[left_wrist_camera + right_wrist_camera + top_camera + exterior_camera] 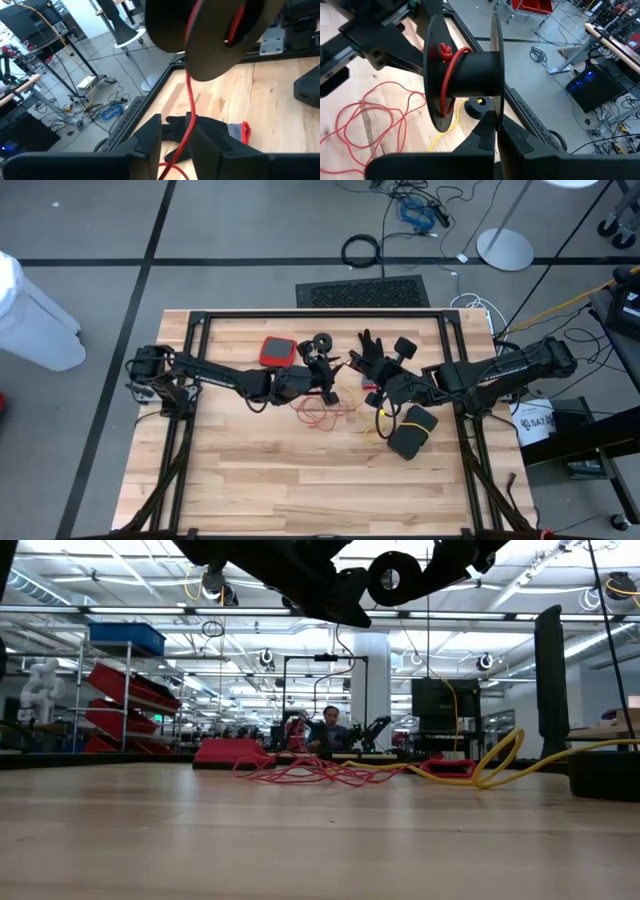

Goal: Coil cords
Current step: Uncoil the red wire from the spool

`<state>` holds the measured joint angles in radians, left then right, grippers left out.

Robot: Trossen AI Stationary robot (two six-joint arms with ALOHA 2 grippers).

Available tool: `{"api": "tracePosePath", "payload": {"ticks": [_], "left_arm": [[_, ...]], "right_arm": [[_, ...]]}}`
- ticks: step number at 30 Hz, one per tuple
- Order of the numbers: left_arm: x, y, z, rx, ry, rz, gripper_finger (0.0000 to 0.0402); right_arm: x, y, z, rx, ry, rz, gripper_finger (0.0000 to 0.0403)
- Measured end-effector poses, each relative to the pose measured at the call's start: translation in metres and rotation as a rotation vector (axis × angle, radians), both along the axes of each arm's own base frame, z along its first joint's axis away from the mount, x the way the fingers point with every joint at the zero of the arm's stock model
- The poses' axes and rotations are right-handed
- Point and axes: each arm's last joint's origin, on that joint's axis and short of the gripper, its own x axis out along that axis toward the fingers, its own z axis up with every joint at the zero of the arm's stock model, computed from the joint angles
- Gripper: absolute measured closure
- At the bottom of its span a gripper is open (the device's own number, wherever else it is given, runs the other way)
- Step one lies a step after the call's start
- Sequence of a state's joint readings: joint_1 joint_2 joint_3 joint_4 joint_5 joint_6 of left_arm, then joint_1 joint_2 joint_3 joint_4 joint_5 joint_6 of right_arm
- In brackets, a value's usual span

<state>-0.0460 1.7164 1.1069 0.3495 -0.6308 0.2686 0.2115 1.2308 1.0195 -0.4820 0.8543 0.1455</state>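
A black reel (470,70) with the red cord (447,75) knotted round its core hangs above the table, with my right gripper (493,131) shut on it; the low view shows the reel (393,576) high up. From it the red cord (188,100) drops between the open fingers of my left gripper (177,142), close to one finger. The rest of the red cord (320,415) lies loose on the table. The yellow cord (492,764) lies on the table near my right gripper (378,388), and a black reel with yellow on it (479,105) lies below the held one. My left gripper (330,378) faces the right one. My right gripper pinches the rim of one flange (495,105) of the reel between its two fingers, at the flange's lower edge. The reel is lifted clear of the table with its core lying level. My left gripper has the red cord between its fingers; I cannot tell whether a finger touches it.
A black glove (370,355) lies at the far middle, a red box (277,352) to its left, a black pouch (412,430) under the right arm. A black frame (320,315) rims the table. A person (330,728) shows far off in the room.
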Motion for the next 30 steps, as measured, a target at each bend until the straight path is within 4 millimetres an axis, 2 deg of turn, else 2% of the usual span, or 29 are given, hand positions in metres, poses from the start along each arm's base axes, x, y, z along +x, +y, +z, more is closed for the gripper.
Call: {"api": "tracePosePath", "payload": {"ticks": [6, 15, 20, 30], "left_arm": [[0.0, -0.001, 0.0, 0.001, -0.005, -0.003, 0.0338], [0.0, -0.006, 0.001, 0.01, -0.001, -0.016, 0.0343], [0.0, -0.008, 0.001, 0.03, 0.011, -0.02, 0.0392], [0.001, -0.007, 0.006, 0.028, -0.05, 0.013, 0.0399]], "right_arm": [[0.0, 0.0, 0.0, 0.012, 0.004, 0.015, 0.0403], [-0.001, 0.0, -0.002, 0.01, 0.026, 0.013, 0.0403], [-0.002, 0.0, -0.003, 0.012, 0.039, 0.009, 0.0403], [-0.006, -0.001, -0.017, 0.066, 0.151, -0.004, 0.0403]]}}
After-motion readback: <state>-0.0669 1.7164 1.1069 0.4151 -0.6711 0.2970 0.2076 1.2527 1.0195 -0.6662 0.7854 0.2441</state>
